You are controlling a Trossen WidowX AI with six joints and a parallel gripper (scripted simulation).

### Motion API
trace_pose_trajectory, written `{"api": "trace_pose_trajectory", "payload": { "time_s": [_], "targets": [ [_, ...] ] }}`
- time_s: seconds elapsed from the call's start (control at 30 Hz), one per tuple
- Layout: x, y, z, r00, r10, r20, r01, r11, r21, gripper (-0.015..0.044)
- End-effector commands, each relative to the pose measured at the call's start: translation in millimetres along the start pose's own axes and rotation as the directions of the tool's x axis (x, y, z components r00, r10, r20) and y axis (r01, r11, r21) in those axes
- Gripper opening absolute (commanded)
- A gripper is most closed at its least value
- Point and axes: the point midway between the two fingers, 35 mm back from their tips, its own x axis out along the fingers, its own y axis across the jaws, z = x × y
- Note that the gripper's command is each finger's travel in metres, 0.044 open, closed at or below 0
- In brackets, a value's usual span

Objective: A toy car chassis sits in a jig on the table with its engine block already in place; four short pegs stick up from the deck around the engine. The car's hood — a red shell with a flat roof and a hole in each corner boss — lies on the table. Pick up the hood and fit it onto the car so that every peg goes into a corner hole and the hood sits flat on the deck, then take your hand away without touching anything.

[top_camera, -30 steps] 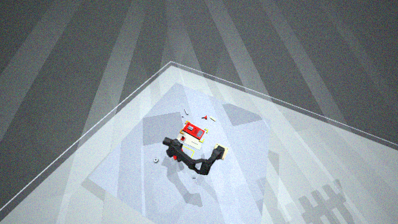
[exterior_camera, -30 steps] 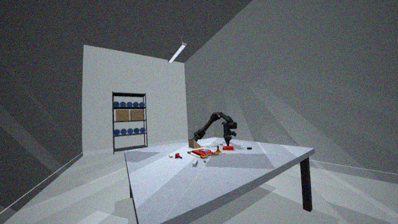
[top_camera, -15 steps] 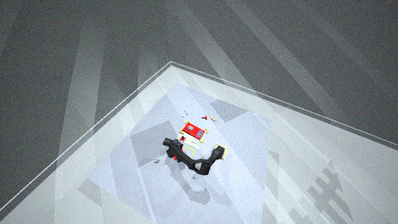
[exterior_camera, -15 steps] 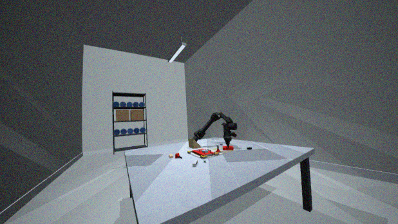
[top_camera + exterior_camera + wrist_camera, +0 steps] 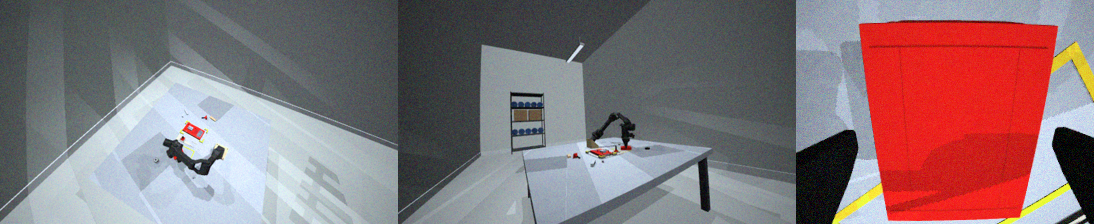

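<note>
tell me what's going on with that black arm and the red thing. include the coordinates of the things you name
The robot arm has its open hand (image 5: 626,147) (image 5: 957,137) over the red hood (image 5: 626,149) (image 5: 956,120), one finger on either side, holding nothing. It looks about to grasp it. The hood lies on the table (image 5: 245,154) (image 5: 617,180), and the red car chassis (image 5: 194,130) (image 5: 600,152) sits nearby between yellow corners, not yet covered by the hood.
</note>
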Motion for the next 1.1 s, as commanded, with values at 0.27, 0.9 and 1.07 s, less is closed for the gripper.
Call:
{"api": "trace_pose_trajectory", "payload": {
  "time_s": [0.27,0.9,1.07],
  "targets": [
    [6,0,0,1.000,0.000,0.001,0.000,1.000,0.005,0.0440],
    [12,1,0,1.000,0.002,0.002,-0.002,1.000,0.000,0.0361],
    [12,1,0,1.000,0.002,0.002,-0.002,1.000,0.000,0.0308]
  ]
}}
